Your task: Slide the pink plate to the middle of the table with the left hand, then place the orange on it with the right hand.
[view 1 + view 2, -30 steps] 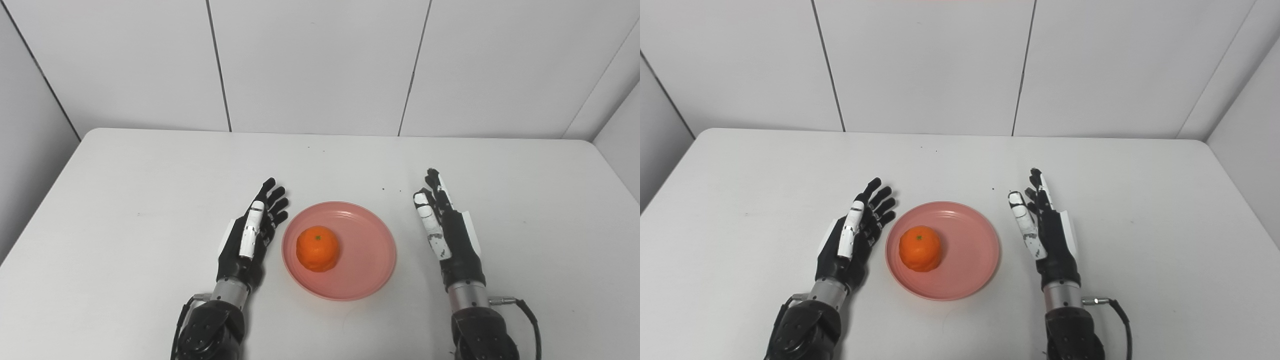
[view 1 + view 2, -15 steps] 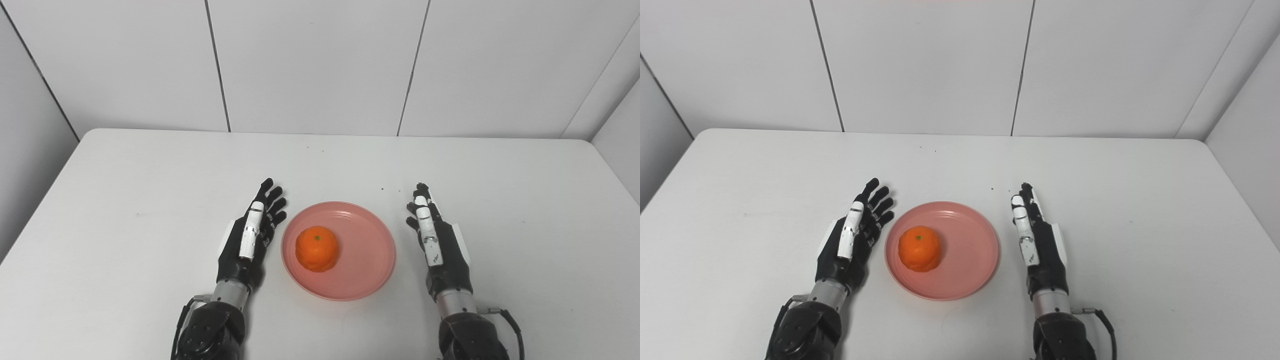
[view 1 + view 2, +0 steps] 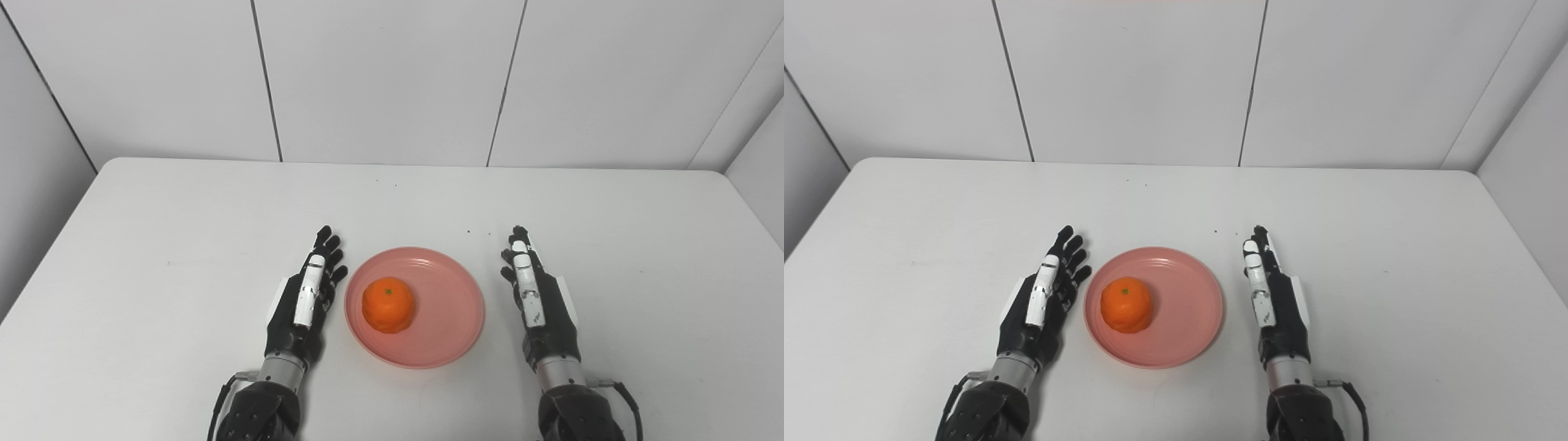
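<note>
Left eye view: orange on pink plate; left hand and right hand fingers spread, empty.

Orange on pink plate, mid-table toward near edge
Left hand and right hand flank plate, fingers extended, holding nothing, clear of its rim

Two head cameras, side by side.
Both look down at the same surface and far wall, slightly offset.

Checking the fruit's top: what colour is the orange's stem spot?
Green, a small dot atop the orange; clearest in the left eye view.
</note>
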`<control>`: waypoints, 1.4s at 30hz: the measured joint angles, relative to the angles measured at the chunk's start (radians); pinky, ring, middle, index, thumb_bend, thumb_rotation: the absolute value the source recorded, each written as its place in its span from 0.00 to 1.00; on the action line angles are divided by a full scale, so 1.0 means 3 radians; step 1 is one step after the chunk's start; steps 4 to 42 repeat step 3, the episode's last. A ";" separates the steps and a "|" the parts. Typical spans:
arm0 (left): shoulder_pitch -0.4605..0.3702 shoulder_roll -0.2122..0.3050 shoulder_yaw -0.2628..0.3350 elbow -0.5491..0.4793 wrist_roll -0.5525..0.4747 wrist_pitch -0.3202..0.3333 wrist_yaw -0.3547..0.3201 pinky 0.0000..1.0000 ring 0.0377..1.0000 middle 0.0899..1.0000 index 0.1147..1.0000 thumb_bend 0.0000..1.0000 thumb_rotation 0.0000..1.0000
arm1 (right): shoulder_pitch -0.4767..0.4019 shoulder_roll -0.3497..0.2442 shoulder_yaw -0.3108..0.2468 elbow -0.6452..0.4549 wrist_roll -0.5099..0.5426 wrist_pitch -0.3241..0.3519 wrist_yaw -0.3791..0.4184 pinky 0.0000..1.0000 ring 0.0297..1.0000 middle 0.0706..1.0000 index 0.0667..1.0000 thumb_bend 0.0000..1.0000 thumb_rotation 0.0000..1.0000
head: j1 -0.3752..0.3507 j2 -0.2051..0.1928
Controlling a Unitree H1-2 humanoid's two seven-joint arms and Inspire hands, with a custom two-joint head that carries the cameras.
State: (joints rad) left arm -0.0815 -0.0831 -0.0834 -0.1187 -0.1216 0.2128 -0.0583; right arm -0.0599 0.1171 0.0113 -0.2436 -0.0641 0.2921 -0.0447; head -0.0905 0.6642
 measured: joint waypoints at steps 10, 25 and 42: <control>0.0005 0.0000 0.0000 0.0001 0.0000 -0.0015 0.0001 1.00 1.00 1.00 1.00 0.40 1.00 | 0.0000 0.0000 -0.0004 0.0000 0.0017 0.0000 -0.0028 0.96 0.95 0.97 0.97 0.32 1.00 | 0.0005 0.0000; 0.0005 0.0000 0.0000 0.0001 0.0000 -0.0015 0.0001 1.00 1.00 1.00 1.00 0.40 1.00 | 0.0000 0.0000 -0.0004 0.0000 0.0017 0.0000 -0.0028 0.96 0.95 0.97 0.97 0.32 1.00 | 0.0005 0.0000; 0.0005 0.0000 0.0000 0.0001 0.0000 -0.0015 0.0001 1.00 1.00 1.00 1.00 0.40 1.00 | 0.0000 0.0000 -0.0004 0.0000 0.0017 0.0000 -0.0028 0.96 0.95 0.97 0.97 0.32 1.00 | 0.0005 0.0000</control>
